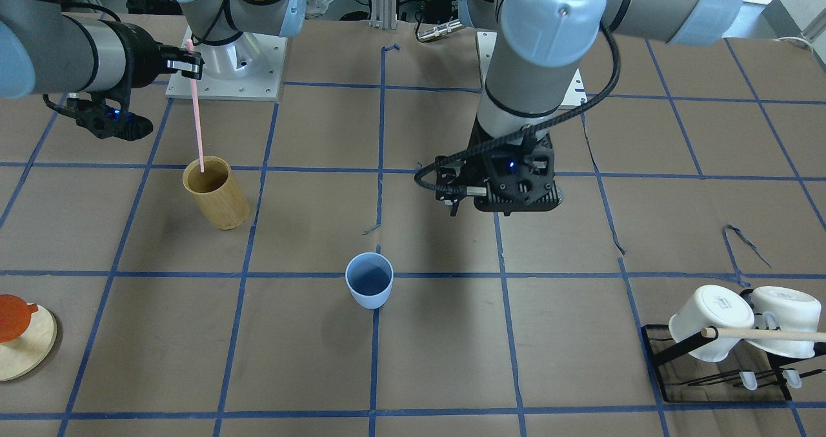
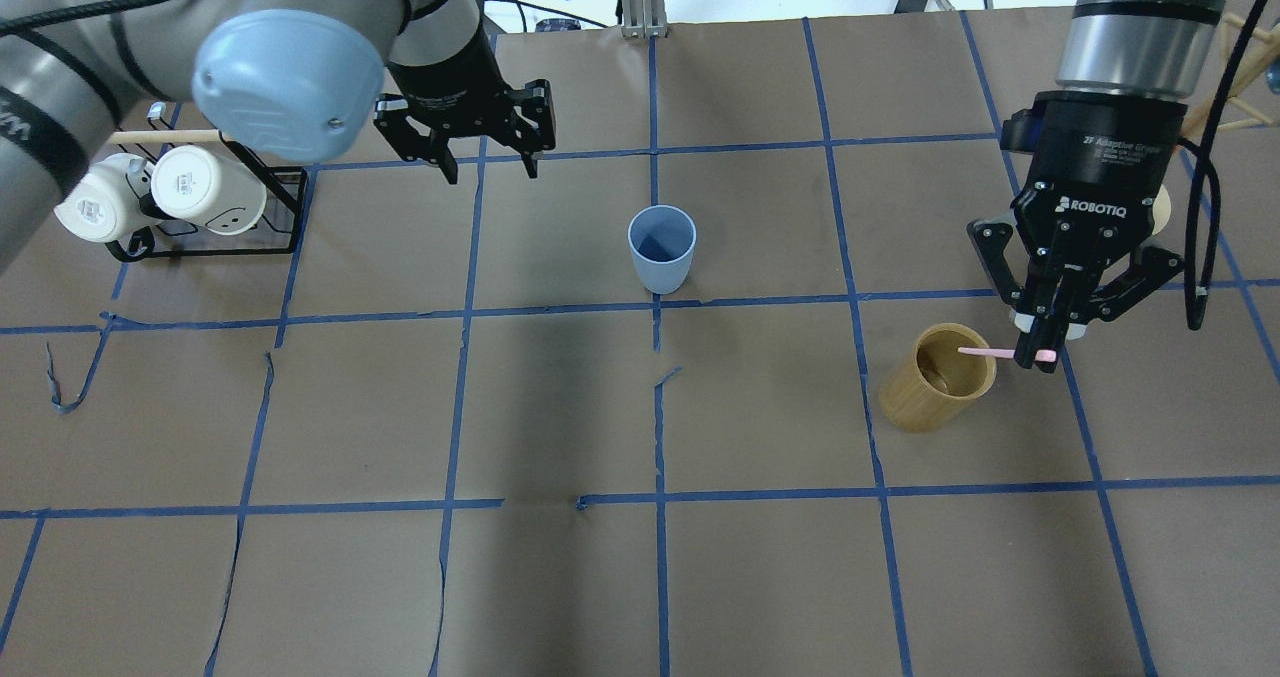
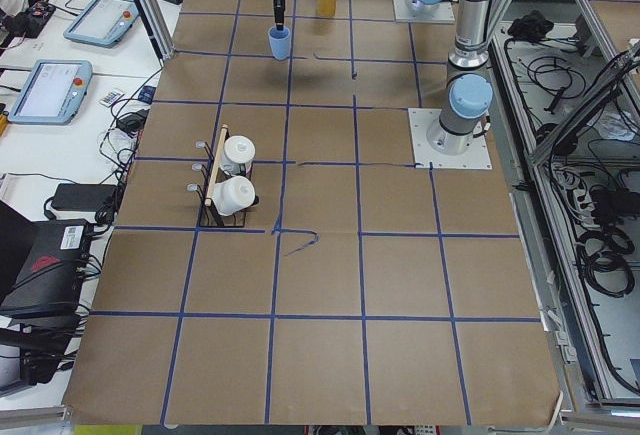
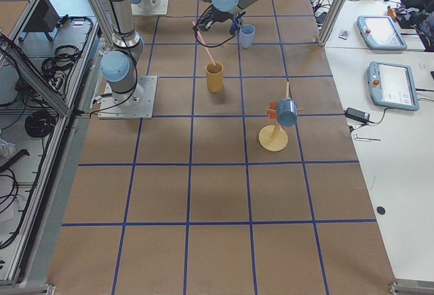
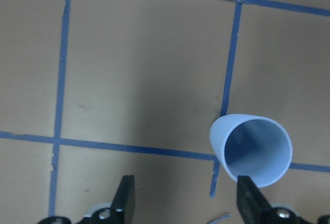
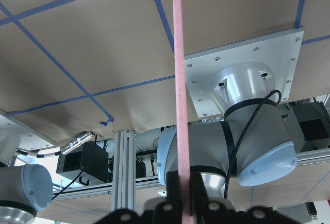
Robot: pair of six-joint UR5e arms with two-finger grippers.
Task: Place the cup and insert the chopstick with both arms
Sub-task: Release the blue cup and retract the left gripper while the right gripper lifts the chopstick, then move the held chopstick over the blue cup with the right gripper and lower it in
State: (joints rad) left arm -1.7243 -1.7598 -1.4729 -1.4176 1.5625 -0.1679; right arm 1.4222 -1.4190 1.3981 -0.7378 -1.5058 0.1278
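Observation:
The light blue cup (image 2: pixel 661 248) stands upright on the paper-covered table near the middle; it also shows in the front view (image 1: pixel 369 280) and the left wrist view (image 5: pixel 252 149). My left gripper (image 2: pixel 487 167) is open and empty, above the table beside the cup and apart from it; in the left wrist view (image 5: pixel 185 193) the cup sits by one finger. My right gripper (image 2: pixel 1040 352) is shut on the top of the pink chopstick (image 1: pixel 197 121). The stick hangs down with its lower end in the mouth of the tan bamboo cylinder (image 1: pixel 216 192).
A black rack (image 2: pixel 285 212) with two white mugs and a wooden dowel stands on the table on my left. A round wooden stand (image 1: pixel 26 350) with an orange piece sits on my right. The arms' base plates (image 1: pixel 226 79) lie on my side of the table.

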